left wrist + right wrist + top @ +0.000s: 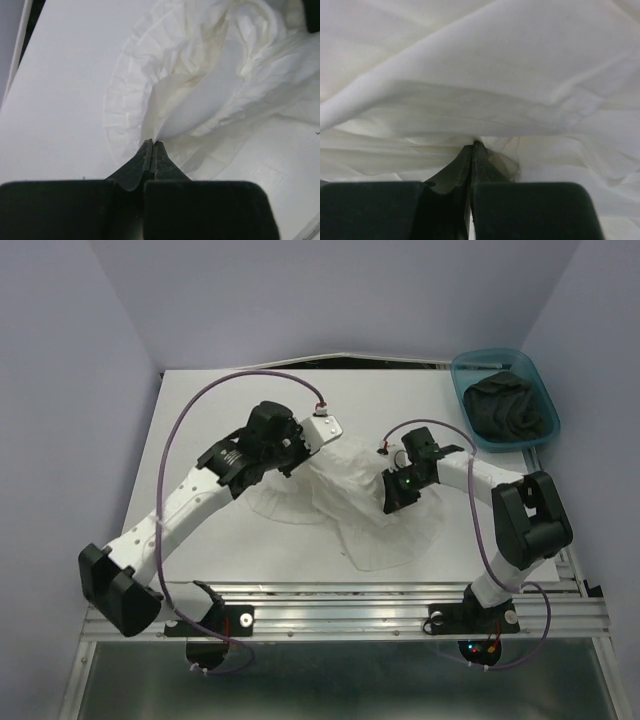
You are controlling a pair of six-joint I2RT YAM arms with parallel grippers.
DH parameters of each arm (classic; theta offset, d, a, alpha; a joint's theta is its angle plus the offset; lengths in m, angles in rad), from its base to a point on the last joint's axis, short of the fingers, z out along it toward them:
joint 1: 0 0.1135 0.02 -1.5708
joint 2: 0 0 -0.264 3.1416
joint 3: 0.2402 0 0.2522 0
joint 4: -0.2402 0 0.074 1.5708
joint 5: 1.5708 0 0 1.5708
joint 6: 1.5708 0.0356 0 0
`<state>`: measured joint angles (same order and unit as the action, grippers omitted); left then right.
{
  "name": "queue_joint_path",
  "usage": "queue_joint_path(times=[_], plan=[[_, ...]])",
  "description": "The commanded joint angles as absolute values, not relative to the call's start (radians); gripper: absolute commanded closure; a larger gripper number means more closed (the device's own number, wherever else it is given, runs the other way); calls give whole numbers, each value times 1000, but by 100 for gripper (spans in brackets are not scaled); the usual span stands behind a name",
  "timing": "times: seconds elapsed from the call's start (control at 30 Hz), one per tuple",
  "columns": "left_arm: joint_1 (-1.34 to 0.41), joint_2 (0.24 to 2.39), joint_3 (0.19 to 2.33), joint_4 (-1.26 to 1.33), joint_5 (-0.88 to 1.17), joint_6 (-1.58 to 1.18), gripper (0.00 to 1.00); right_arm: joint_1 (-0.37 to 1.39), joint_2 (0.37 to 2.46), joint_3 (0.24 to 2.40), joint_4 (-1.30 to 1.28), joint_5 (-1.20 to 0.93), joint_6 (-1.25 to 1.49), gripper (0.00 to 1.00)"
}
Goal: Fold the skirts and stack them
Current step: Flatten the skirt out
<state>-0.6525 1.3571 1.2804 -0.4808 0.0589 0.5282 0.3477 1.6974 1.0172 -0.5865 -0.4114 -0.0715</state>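
You have the left gripper (151, 146) and right gripper (471, 146) both pinched shut on the white ruffled cloth skirt (372, 515), which lies rumpled and unfolded at centre, while the charcoal-black cloth skirt (510, 408) waits far right in the teal plastic bin (458, 385), so no fold or stack is done.

Setting: robotics lab test cell. White counter (400, 400) boxed in by plain pale walls (70, 390). Left arm (190, 505) and right arm (525, 520) bolted to an aluminium rail (350, 608) at the near edge. Purple cables (260, 374) loop loose.
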Motion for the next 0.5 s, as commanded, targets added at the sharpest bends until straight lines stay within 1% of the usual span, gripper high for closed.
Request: queue_joint_path(times=[0.0,0.03,0.1,0.13,0.17,0.23,0.27,0.3,0.33,0.37,0.43,0.47], plan=[[-716,1168,1216,-544,121,696,100,345,1623,1015,-638,-347,-115,99],[-750,1113,1163,-554,106,751,100,345,1585,1023,-641,-333,-117,99],[-826,1056,1045,-574,86,799,100,345,1545,1046,-655,-315,-126,92],[-886,1010,928,-572,81,827,100,345,1514,1080,-658,-302,-130,88],[-897,996,879,-574,87,840,100,331,1500,1100,-664,-299,-135,73],[-899,983,752,-569,84,870,100,318,1482,1144,-670,-305,-144,60],[-910,970,714,-563,51,914,100,318,1476,1188,-673,-310,-152,49],[-920,960,677,-552,26,937,100,318,1477,1209,-681,-316,-153,44],[-931,948,613,-522,9,959,100,318,1482,1229,-686,-322,-153,43],[-942,925,591,-496,-62,974,100,318,1489,1250,-692,-346,-152,42],[-951,910,554,-442,-84,1014,100,318,1531,1314,-712,-385,-140,43],[-956,901,549,-422,-100,1023,100,318,1549,1336,-724,-431,-118,45]])
